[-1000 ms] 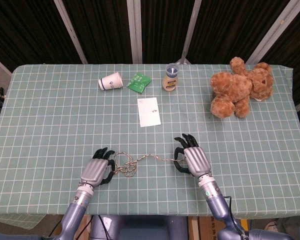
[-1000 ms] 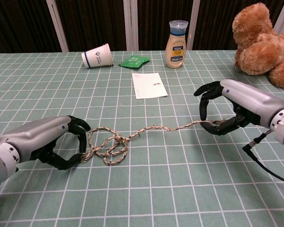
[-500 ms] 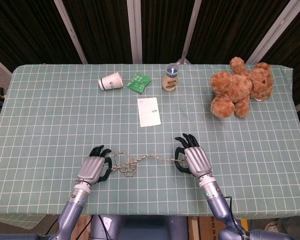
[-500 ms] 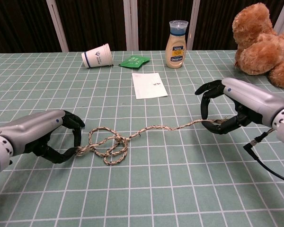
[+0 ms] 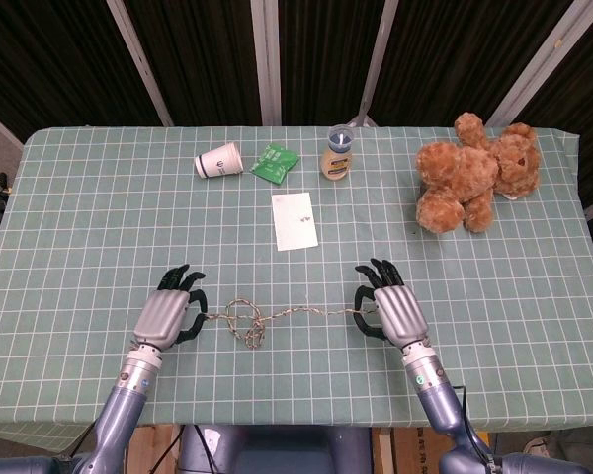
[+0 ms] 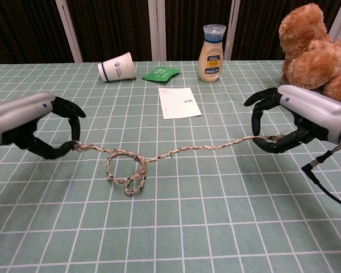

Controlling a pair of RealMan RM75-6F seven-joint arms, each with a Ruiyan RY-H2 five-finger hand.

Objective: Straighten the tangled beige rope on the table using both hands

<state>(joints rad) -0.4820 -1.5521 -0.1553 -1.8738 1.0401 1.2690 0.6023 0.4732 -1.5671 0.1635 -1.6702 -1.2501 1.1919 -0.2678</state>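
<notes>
Change: my left hand (image 6: 37, 125) has pulled outward, shrinking the tangle to two loops.
Hands: both pinch the rope (image 6: 176, 151) ends; right hand (image 6: 298, 122) too.
Rope: on the surface, below the paper card (image 5: 295, 220).

Bright even overhead light, soft shadows, sharp focus

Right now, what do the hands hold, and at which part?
The beige rope: left hand pinches its left end, right hand its right end.
</notes>
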